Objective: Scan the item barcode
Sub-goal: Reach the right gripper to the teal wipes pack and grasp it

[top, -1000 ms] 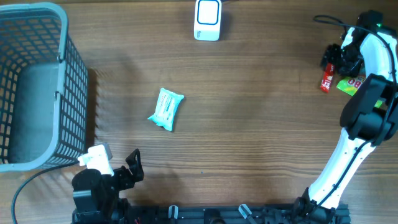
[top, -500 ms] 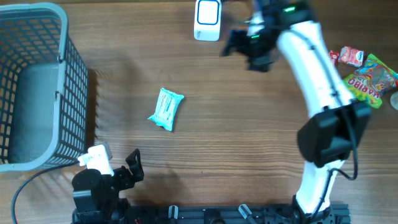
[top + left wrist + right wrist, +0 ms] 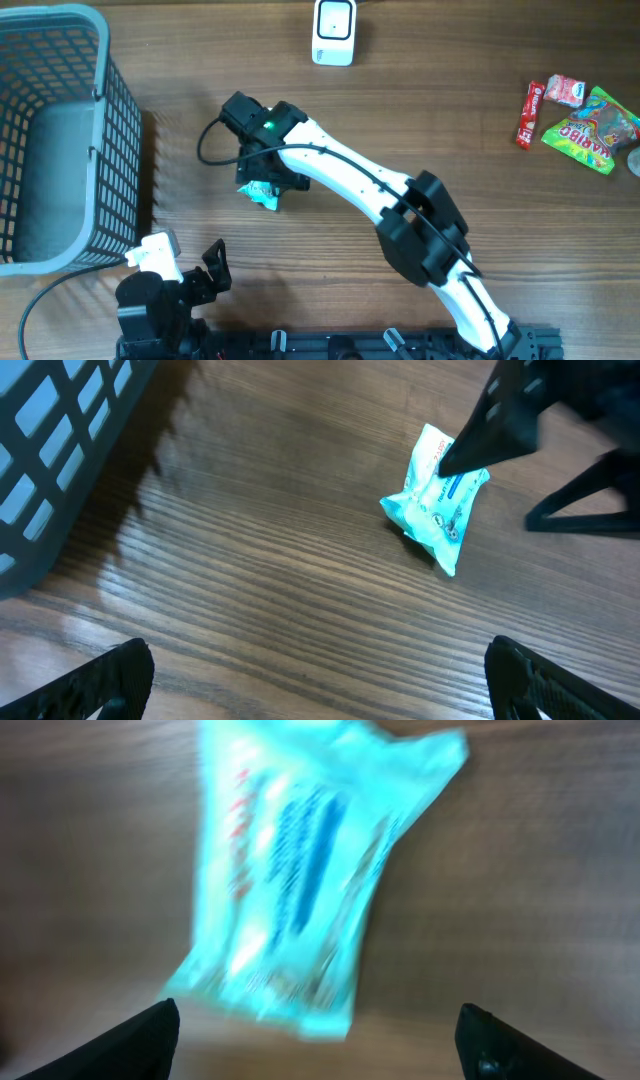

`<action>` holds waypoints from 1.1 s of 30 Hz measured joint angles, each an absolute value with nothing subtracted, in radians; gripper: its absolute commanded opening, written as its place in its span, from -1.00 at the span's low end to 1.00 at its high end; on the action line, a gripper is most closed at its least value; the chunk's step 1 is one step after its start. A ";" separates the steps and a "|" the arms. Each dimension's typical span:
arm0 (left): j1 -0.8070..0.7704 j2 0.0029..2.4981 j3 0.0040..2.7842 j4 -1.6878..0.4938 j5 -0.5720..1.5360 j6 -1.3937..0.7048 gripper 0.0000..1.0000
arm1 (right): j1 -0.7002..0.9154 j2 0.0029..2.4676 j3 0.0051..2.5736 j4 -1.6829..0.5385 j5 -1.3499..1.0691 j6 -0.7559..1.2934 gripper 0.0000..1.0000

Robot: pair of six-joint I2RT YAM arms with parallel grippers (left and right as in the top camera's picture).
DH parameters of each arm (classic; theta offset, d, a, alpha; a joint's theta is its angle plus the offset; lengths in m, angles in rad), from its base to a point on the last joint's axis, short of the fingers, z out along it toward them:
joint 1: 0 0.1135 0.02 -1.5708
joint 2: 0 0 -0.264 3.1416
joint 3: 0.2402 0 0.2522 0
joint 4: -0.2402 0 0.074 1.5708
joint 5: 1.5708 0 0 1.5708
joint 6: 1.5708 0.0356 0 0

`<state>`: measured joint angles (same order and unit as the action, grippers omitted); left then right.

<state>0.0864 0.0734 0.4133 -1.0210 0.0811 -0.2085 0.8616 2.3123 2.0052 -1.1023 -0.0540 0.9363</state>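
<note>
Swung across from the right, our right pincer (image 3: 315,1015) hangs spread open above a crinkly teal packet (image 3: 300,890) we see sharply from the left wrist, mostly hidden overhead.

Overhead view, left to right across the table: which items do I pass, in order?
Blue-grey basket → teal packet → white scanner → red snack stick → Haribo bag.

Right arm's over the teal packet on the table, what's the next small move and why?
Probably lower the right gripper and close on the crinkly teal plastic packet: its jaws stand open just above the packet, which lies flat on the wooden table, ungripped.
</note>
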 measured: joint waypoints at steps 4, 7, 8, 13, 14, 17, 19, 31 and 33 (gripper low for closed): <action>0.086 0.073 0.413 -1.021 0.081 -0.208 1.00 | 0.841 2.336 2.004 -1.048 0.005 0.975 0.79; 0.086 0.073 0.413 -1.021 0.081 -0.208 1.00 | 0.840 2.336 2.004 -0.998 0.028 1.000 0.80; 0.086 0.073 0.413 -1.021 0.081 -0.208 1.00 | 0.840 2.336 2.004 -0.984 0.030 1.008 0.81; 0.086 0.073 0.413 -1.021 0.081 -0.208 1.00 | 0.842 2.346 2.005 -0.959 0.029 1.050 0.83; 0.086 0.073 0.413 -1.021 0.081 -0.208 1.00 | 0.842 2.355 2.005 -0.959 0.027 1.056 0.84; 0.086 0.073 0.413 -1.021 0.081 -0.208 1.00 | 0.842 2.386 2.005 -0.960 0.025 1.074 0.77; 0.086 0.073 0.413 -1.021 0.081 -0.208 1.00 | 0.842 2.405 2.005 -0.957 0.019 1.080 0.70; 0.086 0.073 0.413 -1.021 0.081 -0.208 1.00 | 0.826 2.420 2.016 -1.151 0.031 1.044 0.36; 0.086 0.073 0.413 -1.021 0.081 -0.208 1.00 | 0.799 2.420 2.016 -1.245 0.056 1.035 0.36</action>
<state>0.0864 0.0734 0.4133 -1.0210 0.0807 -0.2085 0.7986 2.4203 2.0155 -1.2446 0.0563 1.0351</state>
